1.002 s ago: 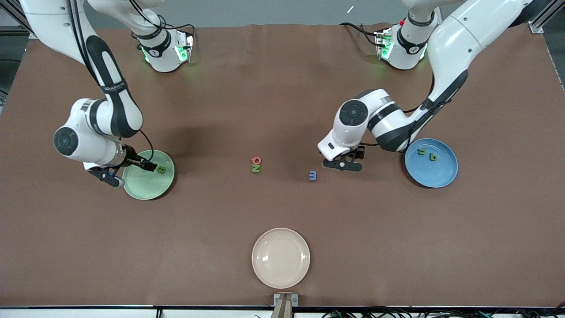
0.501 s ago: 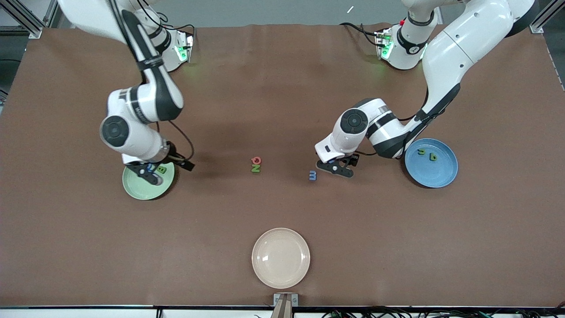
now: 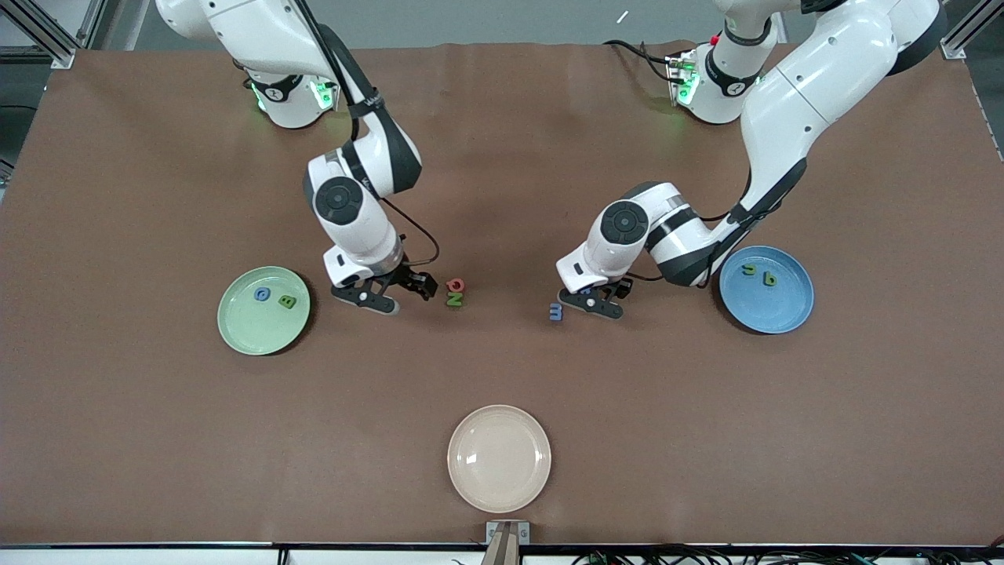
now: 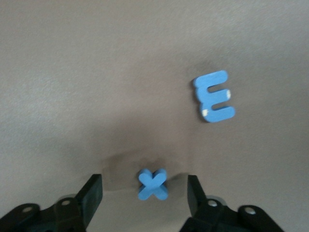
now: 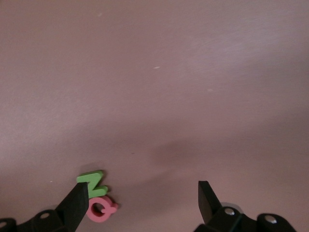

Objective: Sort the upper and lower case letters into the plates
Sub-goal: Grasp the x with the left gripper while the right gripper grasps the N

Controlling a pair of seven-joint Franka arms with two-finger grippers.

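My right gripper is open and empty, low over the table beside the red Q and green N. In the right wrist view the N and Q lie by one finger of that gripper. My left gripper is open, low over the blue x, which lies between its fingers. The blue m lies beside it and shows in the left wrist view. The mint plate holds the blue O and green B. The blue plate holds two green lower-case letters.
A cream-beige plate sits near the table's front edge, nearer to the front camera than the letters. Both arm bases stand along the table's back edge.
My right gripper left the mint plate, where the blue O now lies, and moved across to the Q and N. My left gripper shifted slightly toward the m, over the x.
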